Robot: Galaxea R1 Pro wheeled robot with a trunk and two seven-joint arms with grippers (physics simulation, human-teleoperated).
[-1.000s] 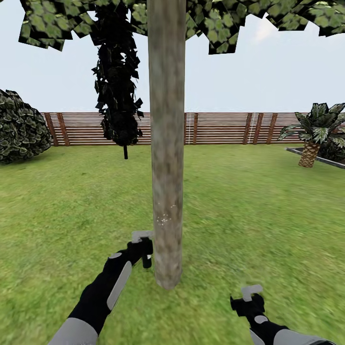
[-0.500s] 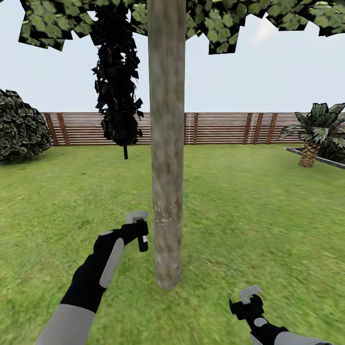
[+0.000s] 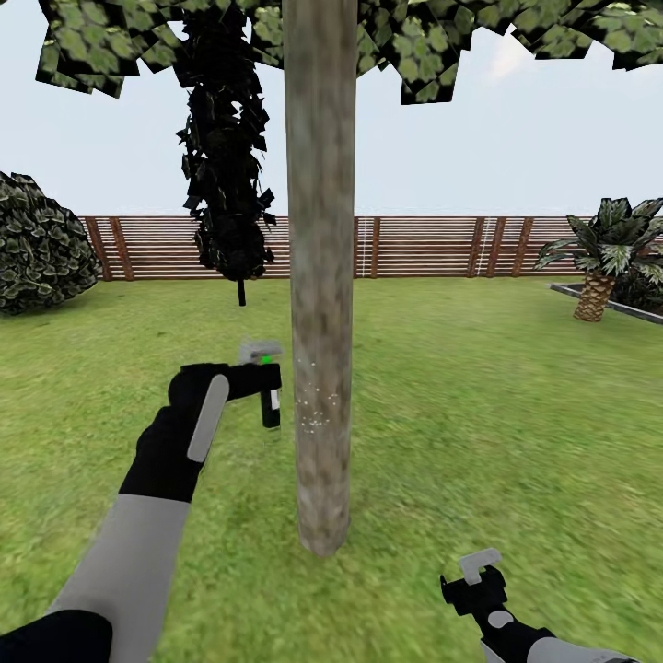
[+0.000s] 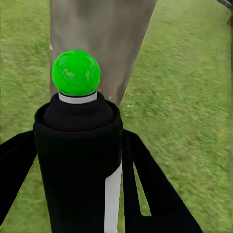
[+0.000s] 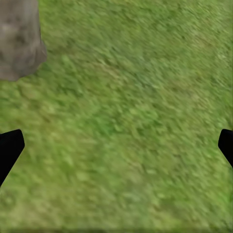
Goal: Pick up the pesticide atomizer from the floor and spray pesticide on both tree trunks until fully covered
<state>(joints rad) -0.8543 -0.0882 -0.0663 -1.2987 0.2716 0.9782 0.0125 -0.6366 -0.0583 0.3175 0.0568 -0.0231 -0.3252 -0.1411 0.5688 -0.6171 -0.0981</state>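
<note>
Outdoor garden: green lawn [image 3: 479, 414] all round, brown slat fence [image 3: 424, 247] at the back, thick tree trunk [image 3: 320, 276] in the middle with leafy canopy, short palm [image 3: 603, 253], dark bush [image 3: 37, 244], open sky.

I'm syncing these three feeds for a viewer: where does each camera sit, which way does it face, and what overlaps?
Head view: on the head, facing forward and down at the tree trunk; both arms show, left tool holding the pesticide atomizer, right tool low.
Left wrist view: on the left arm, looking along the atomizer toward the trunk; dark fingers flank it.
Right wrist view: on the right arm, facing down at grass; fingertips at the edges.
Shared: all three show the trunk.
</note>
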